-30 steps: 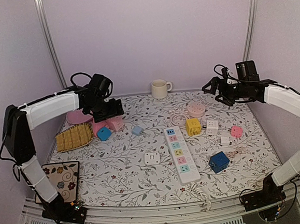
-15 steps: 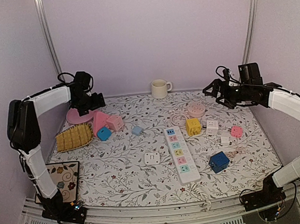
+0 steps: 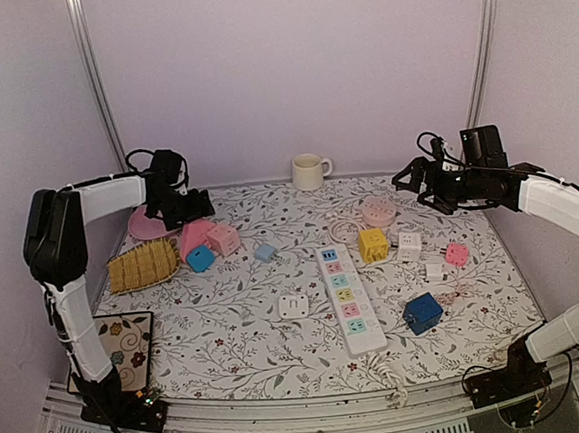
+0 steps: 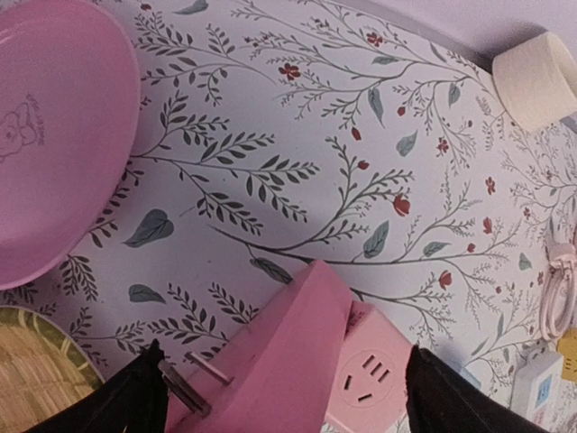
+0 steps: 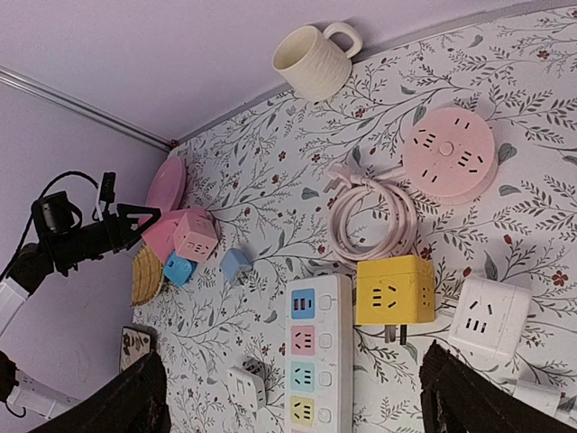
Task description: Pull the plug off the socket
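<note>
A pink wedge-shaped plug block [image 4: 279, 361] with two bare metal prongs lies against a pink cube socket [image 4: 374, 383]. They touch, and I cannot tell whether they are plugged together. In the top view this pair [image 3: 203, 237] sits at the back left. My left gripper [image 3: 192, 198] hovers open just behind and above it. In the left wrist view the left gripper [image 4: 288, 404] has a finger on each side of the pair and touches neither. My right gripper [image 3: 417, 180] hangs open at the back right, above the round pink socket [image 3: 378, 213]. The right gripper [image 5: 306, 401] holds nothing.
A white power strip [image 3: 348, 297] lies at the centre. Around it are a yellow cube [image 3: 373, 244], white cube [image 3: 408, 245], dark blue cube [image 3: 421, 312], white adapter [image 3: 295, 305], light blue adapter [image 3: 264, 251] and blue cube [image 3: 201, 259]. Pink plate [image 3: 148, 226], woven mat [image 3: 143, 265], mug [image 3: 310, 171].
My left gripper pulled back from above the pink blocks toward the back left, then came a little forward again. The right arm shifted slightly. Both grippers stayed open.
</note>
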Controlling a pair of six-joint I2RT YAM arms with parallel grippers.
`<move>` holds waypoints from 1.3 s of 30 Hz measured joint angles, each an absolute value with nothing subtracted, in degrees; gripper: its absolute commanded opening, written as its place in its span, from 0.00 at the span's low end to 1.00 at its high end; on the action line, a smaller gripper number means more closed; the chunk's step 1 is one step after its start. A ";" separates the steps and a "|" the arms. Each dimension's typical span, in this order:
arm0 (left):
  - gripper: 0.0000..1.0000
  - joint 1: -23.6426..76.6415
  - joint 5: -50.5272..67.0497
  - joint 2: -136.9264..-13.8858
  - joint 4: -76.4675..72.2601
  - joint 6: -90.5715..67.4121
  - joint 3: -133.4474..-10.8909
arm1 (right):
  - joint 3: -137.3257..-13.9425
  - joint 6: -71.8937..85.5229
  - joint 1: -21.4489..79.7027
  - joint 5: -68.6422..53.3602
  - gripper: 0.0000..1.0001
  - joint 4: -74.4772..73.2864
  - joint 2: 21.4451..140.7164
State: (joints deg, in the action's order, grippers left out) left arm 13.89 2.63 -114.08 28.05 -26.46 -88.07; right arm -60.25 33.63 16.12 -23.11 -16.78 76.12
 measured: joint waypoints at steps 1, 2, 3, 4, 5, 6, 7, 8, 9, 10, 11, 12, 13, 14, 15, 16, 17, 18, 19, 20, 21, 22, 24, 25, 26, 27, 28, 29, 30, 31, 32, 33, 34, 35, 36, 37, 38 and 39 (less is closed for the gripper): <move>0.89 14.13 2.94 -113.30 27.64 -26.59 -86.91 | -60.23 33.63 16.12 -23.11 0.99 -16.78 76.12; 0.88 14.46 3.16 -112.42 27.24 -26.68 -85.76 | -60.23 33.63 16.12 -23.11 0.99 -16.75 76.12; 0.86 14.83 3.27 -111.70 26.94 -26.79 -84.88 | -60.23 33.61 16.12 -23.14 0.99 -16.73 76.12; 0.85 15.38 3.22 -110.85 26.70 -26.81 -83.96 | -60.23 33.61 16.12 -23.16 0.99 -16.73 76.12; 0.82 15.94 3.20 -110.08 26.52 -26.96 -83.24 | -60.23 33.61 16.12 -23.16 0.99 -16.73 76.14; 0.80 16.58 3.14 -109.38 26.17 -27.07 -82.48 | -60.23 33.61 16.12 -23.20 0.99 -16.73 76.14; 0.78 17.17 3.07 -108.86 25.87 -27.14 -81.76 | -60.23 33.61 16.12 -23.27 0.99 -16.73 76.14; 0.77 17.65 3.05 -108.49 25.67 -27.20 -81.19 | -60.23 33.63 16.12 -23.31 0.99 -16.73 76.14; 0.75 18.13 3.01 -108.09 25.39 -27.22 -80.44 | -60.23 33.61 16.12 -23.33 0.99 -16.73 76.18; 0.73 18.57 2.87 -107.68 25.10 -27.24 -79.59 | -60.23 33.61 16.12 -23.33 0.99 -16.73 76.20; 0.71 18.90 2.72 -107.33 24.86 -27.29 -78.72 | -60.23 33.61 16.12 -23.33 0.99 -16.73 76.23; 0.69 19.18 2.44 -106.98 24.64 -27.33 -77.80 | -60.23 33.61 16.12 -23.33 0.99 -16.73 76.23; 0.67 19.40 2.24 -106.72 24.53 -27.49 -76.90 | -60.23 33.63 16.12 -23.33 0.99 -16.71 76.23; 0.64 19.64 1.98 -106.45 24.53 -27.59 -76.01 | -60.23 33.61 16.12 -23.33 0.99 -16.71 76.23; 0.61 19.90 1.76 -106.32 24.53 -27.70 -75.40 | -60.23 33.61 16.12 -23.33 0.99 -16.71 76.23; 0.58 20.25 1.37 -106.10 24.53 -27.73 -74.70 | -60.16 33.63 16.12 -23.33 0.99 -16.69 76.23; 0.55 20.67 0.89 -105.91 24.56 -27.79 -74.00 | -60.01 33.63 16.12 -23.33 0.99 -16.64 76.23; 0.52 20.82 0.58 -105.65 24.62 -28.01 -73.45 | -59.83 33.63 16.12 -23.33 0.99 -16.62 76.25; 0.50 21.61 0.16 -105.34 24.73 -28.08 -72.88 | -59.66 33.63 16.12 -23.35 0.99 -16.60 76.25; 0.47 22.02 -0.25 -105.14 24.69 -28.34 -72.64 | -59.51 33.63 16.12 -23.35 0.99 -16.60 76.25; 0.45 22.48 -0.64 -104.97 24.69 -28.38 -72.49 | -59.44 33.63 16.12 -23.40 0.99 -16.60 76.31; 0.42 23.00 -1.21 -104.75 24.77 -28.51 -72.47 | -59.42 33.63 16.12 -23.51 0.99 -16.58 76.42; 0.36 23.75 -2.28 -104.51 24.73 -28.71 -72.49 | -59.42 33.63 16.16 -23.75 0.99 -16.47 76.75; 0.33 24.01 -2.92 -104.51 24.86 -28.80 -72.53 | -59.42 33.63 16.21 -23.81 0.99 -16.43 76.95; 0.32 24.14 -3.66 -104.53 25.19 -28.84 -72.66 | -59.42 33.65 16.25 -23.88 0.99 -16.45 77.10; 0.31 24.18 -4.62 -104.60 25.76 -28.97 -72.97 | -59.42 33.65 16.29 -23.99 0.99 -16.43 77.23; 0.30 24.23 -5.50 -104.77 26.50 -29.15 -73.47 | -59.42 33.63 16.38 -24.05 0.99 -16.43 77.32; 0.28 24.23 -6.09 -105.10 27.07 -29.23 -74.04 | -59.42 33.65 16.47 -24.12 0.99 -16.40 77.32; 0.26 24.27 -6.74 -105.60 27.70 -29.45 -74.83 | -59.42 33.63 16.51 -24.16 0.99 -16.40 77.32; 0.23 24.27 -7.27 -106.28 28.18 -29.69 -75.70 | -59.42 33.63 16.58 -24.18 0.99 -16.36 77.32; 0.21 24.27 -7.62 -106.94 28.51 -29.98 -76.58 | -59.42 33.63 16.62 -24.18 0.99 -16.32 77.32; 0.17 24.27 -7.99 -107.57 28.75 -30.11 -77.38 | -59.42 33.63 16.62 -24.21 0.99 -16.32 77.32; 0.12 24.27 -8.25 -108.25 28.93 -30.30 -78.24 | -59.42 33.65 16.62 -24.21 0.99 -16.32 77.32; 0.07 24.34 -8.36 -108.81 29.04 -30.44 -78.94 | -59.42 33.63 16.67 -24.21 0.99 -16.32 77.32; 0.02 24.34 -8.40 -109.14 29.10 -30.57 -79.37 | -59.42 33.65 16.71 -24.21 0.99 -16.32 77.32; 0.00 24.36 -8.43 -109.25 29.26 -30.70 -79.64 | -59.42 33.63 16.78 -24.23 0.99 -16.32 77.32; 0.00 24.38 -8.40 -109.27 29.41 -30.79 -79.72 | -59.42 33.63 16.86 -24.27 0.99 -16.32 77.32; 0.00 24.38 -8.34 -109.27 29.58 -30.96 -79.77 | -59.42 33.65 16.97 -24.36 0.99 -16.32 77.32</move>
